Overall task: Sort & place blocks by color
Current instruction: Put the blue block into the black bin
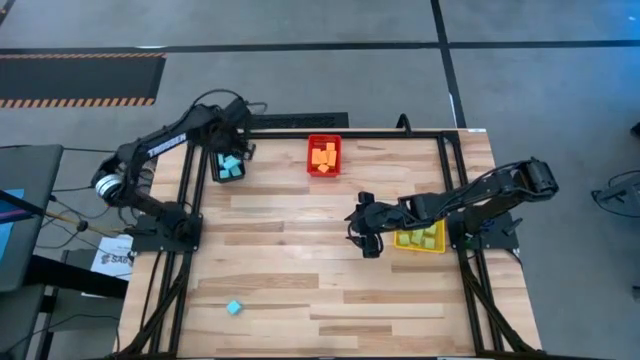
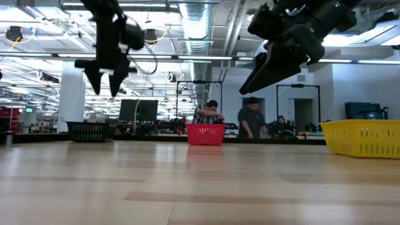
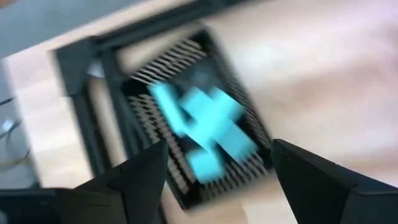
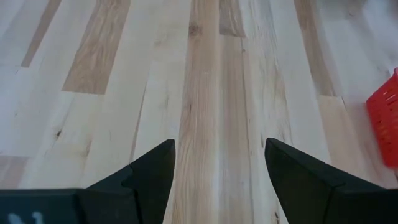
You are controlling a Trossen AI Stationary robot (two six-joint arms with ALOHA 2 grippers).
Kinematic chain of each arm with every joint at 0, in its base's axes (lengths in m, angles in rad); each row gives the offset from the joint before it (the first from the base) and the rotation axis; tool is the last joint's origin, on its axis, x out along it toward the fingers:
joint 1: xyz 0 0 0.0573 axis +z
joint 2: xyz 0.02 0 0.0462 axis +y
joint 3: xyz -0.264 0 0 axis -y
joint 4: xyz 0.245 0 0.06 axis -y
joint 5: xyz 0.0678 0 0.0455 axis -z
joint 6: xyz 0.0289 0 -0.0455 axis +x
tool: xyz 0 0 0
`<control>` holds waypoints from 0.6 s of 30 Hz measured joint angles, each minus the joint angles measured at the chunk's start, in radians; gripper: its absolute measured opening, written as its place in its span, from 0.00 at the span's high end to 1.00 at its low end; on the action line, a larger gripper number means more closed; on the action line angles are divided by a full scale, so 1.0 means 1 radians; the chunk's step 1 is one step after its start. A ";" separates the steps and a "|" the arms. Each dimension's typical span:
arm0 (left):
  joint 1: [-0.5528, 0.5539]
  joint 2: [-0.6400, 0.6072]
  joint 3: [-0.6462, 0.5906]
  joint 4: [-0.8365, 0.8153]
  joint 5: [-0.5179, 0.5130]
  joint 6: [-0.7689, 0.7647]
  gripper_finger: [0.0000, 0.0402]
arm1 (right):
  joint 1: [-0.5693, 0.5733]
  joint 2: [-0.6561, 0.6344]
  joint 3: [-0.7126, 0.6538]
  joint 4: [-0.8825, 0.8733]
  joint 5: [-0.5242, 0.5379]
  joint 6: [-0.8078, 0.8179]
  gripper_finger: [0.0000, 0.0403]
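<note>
High view: left gripper [image 1: 236, 147] open above black bin [image 1: 214, 170]

We note two dark, near-black jointed arms. The left arm [image 1: 170, 140] bears white lettering along one link and a pale collar near its base. Each hand ends in two wedge-shaped matte black fingers [image 4: 146, 180].

The pale wooden plank surface [image 1: 300, 250] carries a black slatted bin [image 1: 228, 166] far left, a red bin [image 1: 323, 155] far centre, a yellow bin [image 1: 421, 238] right, and one light blue block [image 1: 234, 308] near left.
</note>
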 joint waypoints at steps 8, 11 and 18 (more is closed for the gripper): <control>-0.439 -0.124 0.000 -0.173 0.133 -0.114 0.32 | 0.010 0.000 0.000 0.001 -0.003 0.002 0.33; -0.673 -0.135 0.000 -0.174 0.141 -0.254 0.33 | 0.019 0.000 0.000 0.001 -0.002 0.003 0.33; -1.161 -0.077 0.000 -0.067 0.174 -0.618 0.34 | 0.043 0.000 0.000 0.003 -0.003 0.019 0.33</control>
